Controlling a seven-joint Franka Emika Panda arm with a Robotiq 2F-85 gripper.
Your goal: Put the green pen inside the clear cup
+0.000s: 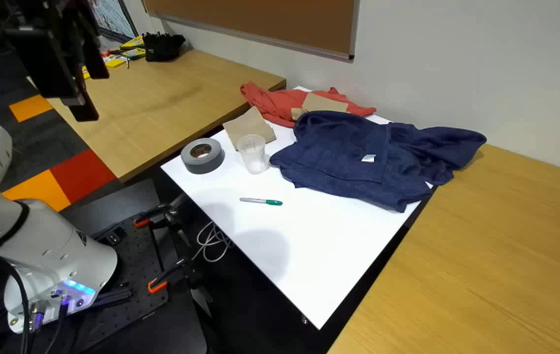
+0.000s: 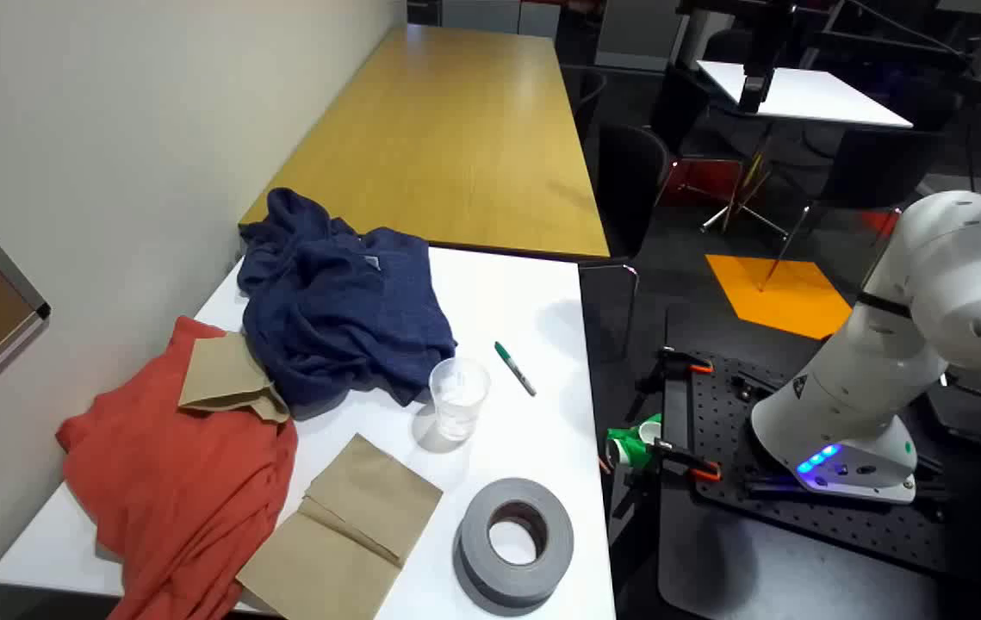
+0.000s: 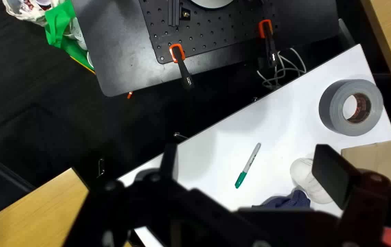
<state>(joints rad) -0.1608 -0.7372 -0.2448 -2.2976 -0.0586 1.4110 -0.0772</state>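
Note:
The green pen has a pale grey barrel and a green cap. It lies flat on the white table in both exterior views (image 1: 261,201) (image 2: 515,368) and in the wrist view (image 3: 248,165). The clear cup stands upright near the blue cloth in both exterior views (image 1: 253,155) (image 2: 459,398). In the wrist view the cup (image 3: 306,176) is partly hidden behind a finger. My gripper (image 3: 246,156) is open, its fingers wide apart with nothing between them. It is high above the table and away from the pen in both exterior views (image 1: 90,88) (image 2: 754,90).
A grey tape roll (image 1: 202,156) stands near the cup by the table edge. Brown paper (image 2: 352,517) lies beside the cup. A dark blue cloth (image 1: 353,152) and a red cloth (image 2: 189,482) cover the wall side. Wooden tables (image 1: 515,246) adjoin the white table (image 1: 304,255).

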